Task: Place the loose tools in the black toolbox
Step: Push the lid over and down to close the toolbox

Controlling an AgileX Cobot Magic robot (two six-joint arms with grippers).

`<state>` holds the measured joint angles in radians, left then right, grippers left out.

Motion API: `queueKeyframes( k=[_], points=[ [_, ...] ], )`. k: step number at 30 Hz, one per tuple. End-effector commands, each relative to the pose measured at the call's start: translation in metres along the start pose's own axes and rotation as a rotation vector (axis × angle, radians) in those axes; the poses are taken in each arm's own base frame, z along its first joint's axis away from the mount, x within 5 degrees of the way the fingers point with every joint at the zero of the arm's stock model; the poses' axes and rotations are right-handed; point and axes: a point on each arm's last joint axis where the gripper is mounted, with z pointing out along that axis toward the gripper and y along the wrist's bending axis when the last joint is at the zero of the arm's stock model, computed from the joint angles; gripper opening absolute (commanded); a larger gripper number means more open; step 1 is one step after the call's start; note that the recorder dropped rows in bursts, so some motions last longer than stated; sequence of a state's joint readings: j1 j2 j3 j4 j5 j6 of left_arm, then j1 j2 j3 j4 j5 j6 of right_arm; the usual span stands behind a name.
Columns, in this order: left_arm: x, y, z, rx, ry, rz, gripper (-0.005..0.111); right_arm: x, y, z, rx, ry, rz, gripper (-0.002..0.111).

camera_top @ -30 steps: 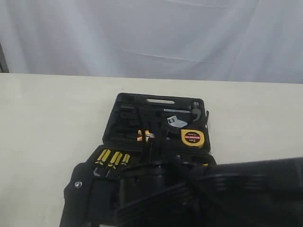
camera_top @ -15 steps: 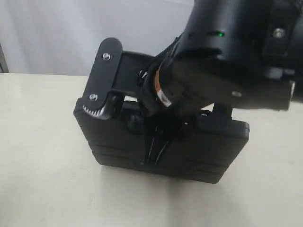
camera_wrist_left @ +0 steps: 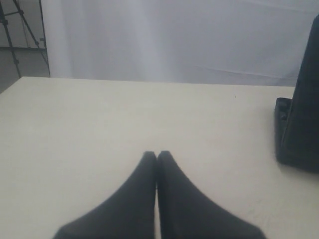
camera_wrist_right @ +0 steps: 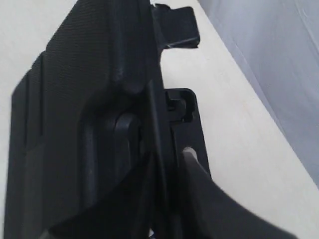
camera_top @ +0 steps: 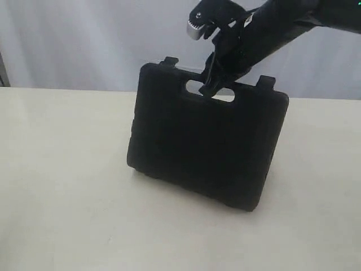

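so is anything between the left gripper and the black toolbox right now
Nothing visible does. In the left wrist view only bare table lies between the shut left gripper and the black toolbox, which is partly open with one half swung up. The right gripper grips its handle from above.

Nothing readable is showing: the black toolbox (camera_top: 208,152) is presenting only a plain dark shell, with no lettering, labels or numbers legible anywhere.
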<state>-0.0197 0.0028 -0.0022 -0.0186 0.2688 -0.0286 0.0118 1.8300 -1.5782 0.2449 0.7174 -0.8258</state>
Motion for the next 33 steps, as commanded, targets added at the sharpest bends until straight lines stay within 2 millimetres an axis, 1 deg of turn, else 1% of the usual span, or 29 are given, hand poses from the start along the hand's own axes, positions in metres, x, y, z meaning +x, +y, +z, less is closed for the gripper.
queueKeyframes(
  k=[1, 4, 6, 10, 11, 13, 19, 21, 22, 25, 27, 28, 29, 30, 31, 32, 33],
  points=[
    [0.001, 0.0, 0.0, 0.003, 0.0, -0.003, 0.0, 0.04, -0.021, 0.066, -0.077, 0.119, 0.056, -0.001],
    [0.001, 0.0, 0.0, 0.003, 0.0, -0.003, 0.0, 0.055, -0.037, 0.094, 0.017, 0.084, 0.093, -0.001],
    [0.001, 0.0, 0.0, 0.003, 0.0, -0.003, 0.0, 0.064, -0.04, 0.11, 0.039, 0.084, 0.105, -0.001],
    [0.001, 0.0, 0.0, 0.003, 0.0, -0.003, 0.0, 0.077, -0.039, 0.128, 0.035, 0.108, 0.112, -0.001],
    [0.001, 0.0, 0.0, 0.003, 0.0, -0.003, 0.0, 0.077, -0.039, 0.129, 0.036, 0.108, 0.113, 0.0],
    [0.001, 0.0, 0.0, 0.003, 0.0, -0.003, 0.0, 0.079, -0.039, 0.132, 0.039, 0.108, 0.114, 0.008],
    [0.001, 0.0, 0.0, 0.003, 0.0, -0.003, 0.0, 0.079, -0.039, 0.132, 0.041, 0.11, 0.126, 0.047],
    [0.001, 0.0, 0.0, 0.003, 0.0, -0.003, 0.0, 0.079, -0.039, 0.132, 0.043, 0.108, 0.145, 0.056],
    [0.001, 0.0, 0.0, 0.003, 0.0, -0.003, 0.0, 0.077, -0.04, 0.13, 0.046, 0.104, 0.153, 0.057],
    [0.001, 0.0, 0.0, 0.003, 0.0, -0.003, 0.0, 0.072, -0.042, 0.121, 0.055, 0.09, 0.161, 0.057],
    [0.001, 0.0, 0.0, 0.003, 0.0, -0.003, 0.0, 0.065, -0.044, 0.11, 0.066, 0.071, 0.204, 0.057],
    [0.001, 0.0, 0.0, 0.003, 0.0, -0.003, 0.0, 0.059, -0.045, 0.099, 0.069, 0.06, 0.22, 0.057],
    [0.001, 0.0, 0.0, 0.003, 0.0, -0.003, 0.0, 0.052, -0.045, 0.082, 0.061, 0.054, 0.25, 0.057],
    [0.001, 0.0, 0.0, 0.003, 0.0, -0.003, 0.0, 0.048, -0.045, 0.072, 0.052, 0.055, 0.27, 0.057],
    [0.001, 0.0, 0.0, 0.003, 0.0, -0.003, 0.0, 0.042, -0.043, 0.054, 0.035, 0.059, 0.3, 0.051],
    [0.001, 0.0, 0.0, 0.003, 0.0, -0.003, 0.0, 0.038, -0.042, 0.043, 0.023, 0.066, 0.306, 0.045],
    [0.001, 0.0, 0.0, 0.003, 0.0, -0.003, 0.0, 0.034, -0.039, 0.023, 0.002, 0.086, 0.315, 0.031]
  ],
)
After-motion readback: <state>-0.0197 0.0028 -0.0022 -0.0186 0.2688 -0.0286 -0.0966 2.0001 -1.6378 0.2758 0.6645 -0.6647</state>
